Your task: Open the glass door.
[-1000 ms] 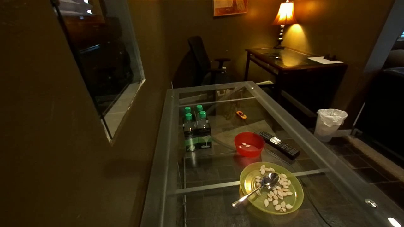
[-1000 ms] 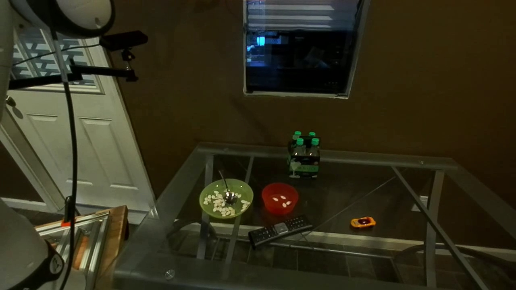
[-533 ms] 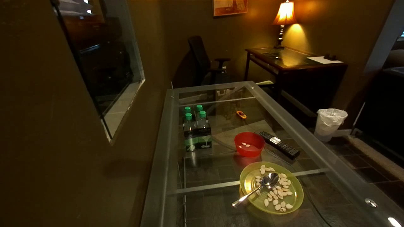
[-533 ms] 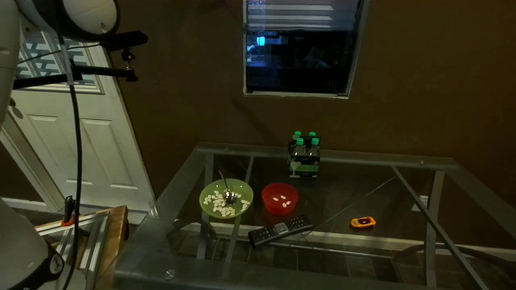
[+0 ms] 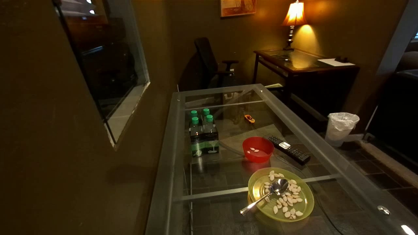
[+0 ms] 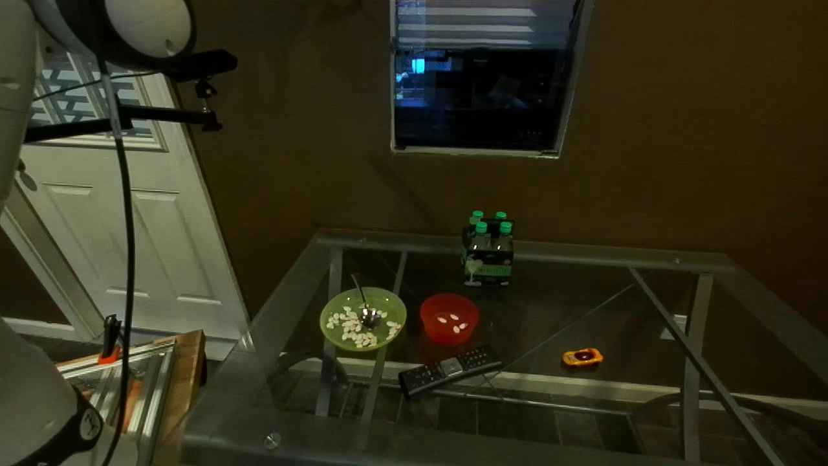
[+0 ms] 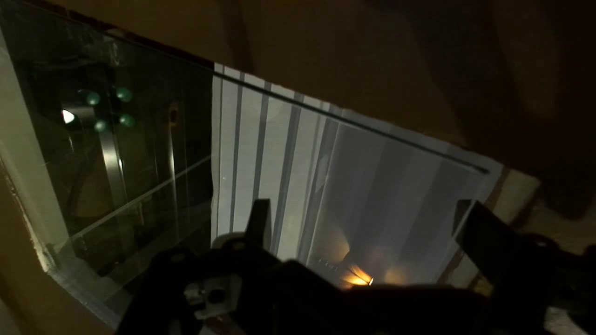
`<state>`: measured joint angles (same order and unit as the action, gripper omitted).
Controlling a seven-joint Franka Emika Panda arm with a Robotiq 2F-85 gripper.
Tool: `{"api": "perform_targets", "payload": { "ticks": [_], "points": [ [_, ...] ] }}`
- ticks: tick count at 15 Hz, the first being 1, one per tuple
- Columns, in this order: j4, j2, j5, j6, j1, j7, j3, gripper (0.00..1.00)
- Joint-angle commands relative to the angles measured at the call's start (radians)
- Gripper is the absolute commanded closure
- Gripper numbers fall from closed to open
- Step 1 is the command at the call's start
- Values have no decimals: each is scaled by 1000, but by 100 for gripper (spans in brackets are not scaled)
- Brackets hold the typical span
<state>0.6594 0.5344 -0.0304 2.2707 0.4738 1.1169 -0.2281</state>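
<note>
In the wrist view we find the gripper (image 7: pixel 365 207) nearest, at the lower edge, its 2 fingers (image 7: pixel 260 222) spread wide with a gap between the tips. Through this gap we see the glass door (image 7: pixel 279 149), slanted in that view, with pale stripes and a warm glow showing in its pane; we cannot tell whether either fingertip touches it. In an exterior view the arm (image 6: pixel 35 395) stands at the left edge, in front of a white door (image 6: pixel 129 239). In an exterior view we read the glass-topped table (image 5: pixel 165 169) from its near end: the green plate (image 5: pixel 307 195) holds many seeds (image 5: pixel 285 199) and 1 spoon (image 5: pixel 268 193), its handle crossing the rim. Next comes the red bowl (image 5: pixel 258 158) with a few seeds inside; the remote (image 5: pixel 289 150) lies just beside it. Past these, 4 bottles (image 5: pixel 196 130) with green caps stand upright in a carrier (image 5: pixel 204 143), and the orange car (image 5: pixel 249 118) rests apart from them, farther along the tabletop. In both exterior views the glass door sits in the brown wall (image 6: pixel 679 129) along the table, higher than the tabletop, its pale frame (image 6: pixel 475 153) bordering a dark pane. Beyond the table we identify the bin (image 5: pixel 339 130) with its white liner, the black chair (image 5: pixel 208 57) and the dark desk (image 5: pixel 303 60). The desk bears a paper sheet (image 5: pixel 335 62) and a lit lamp (image 5: pixel 294 16); a picture (image 5: pixel 238 7) hangs on the far wall (image 5: pixel 269 31).
</note>
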Motion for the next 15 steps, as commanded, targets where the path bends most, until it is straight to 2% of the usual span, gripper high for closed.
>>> {"api": "perform_targets", "payload": {
  "ticks": [1,4,9,15],
  "points": [
    [-30,13,32,-53,17,35,24,0],
    [-13,0,70,-115,27,30,46,0],
    [-23,-17,199,-260,73,-14,98,0],
    [-55,-35,362,-313,147,-109,142,0]
  ]
}}
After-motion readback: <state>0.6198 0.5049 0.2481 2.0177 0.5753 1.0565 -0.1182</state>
